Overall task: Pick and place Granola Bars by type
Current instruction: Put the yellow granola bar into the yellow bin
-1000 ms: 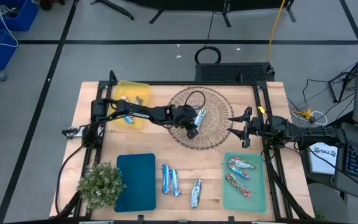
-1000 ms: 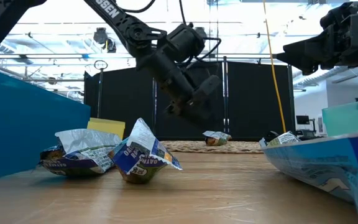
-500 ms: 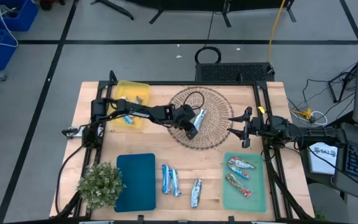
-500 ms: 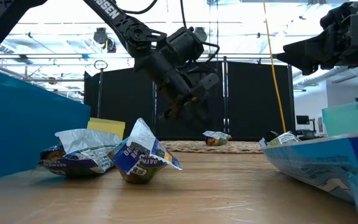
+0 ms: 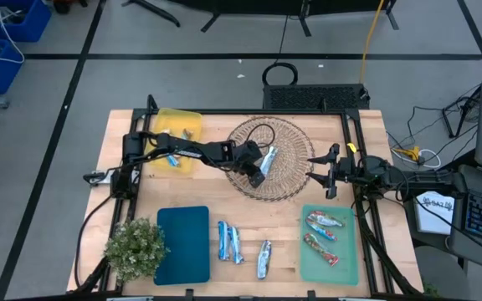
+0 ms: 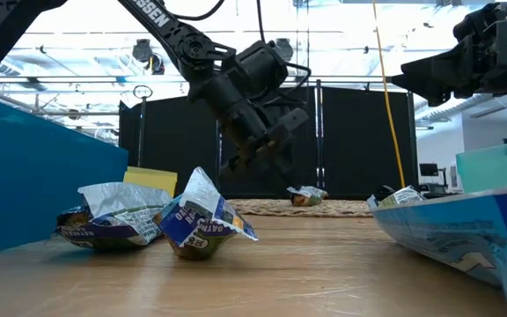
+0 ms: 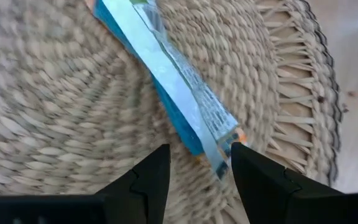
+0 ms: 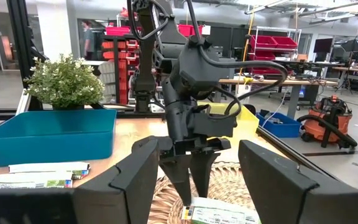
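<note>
A blue and silver granola bar [image 7: 179, 81] lies flat in the round wicker basket [image 5: 295, 180] at the table's middle. My left gripper [image 7: 197, 165] hovers open just above it, slanting down, a finger on either side of the bar's near end [image 7: 219, 155]. In the low view the left gripper [image 6: 252, 160] hangs clear above the basket and the bar [image 6: 306, 195]. My right gripper [image 5: 330, 172] waits open at the basket's right side, level and holding nothing.
Three bars [image 5: 235, 242] lie on bare wood near the front edge, beside a teal mat [image 5: 182, 242] and a potted plant [image 5: 135, 247]. Three bars [image 5: 323, 221] lie on the green mat [image 5: 348, 255]. The yellow mat [image 5: 167, 121] at far left holds at least three bars [image 5: 189, 132].
My left gripper has stayed over the basket but has rolled and tipped at the wrist, so its fingers now point more steeply down at the bar. The gap between its fingers looks unchanged. The bar has kept still.
</note>
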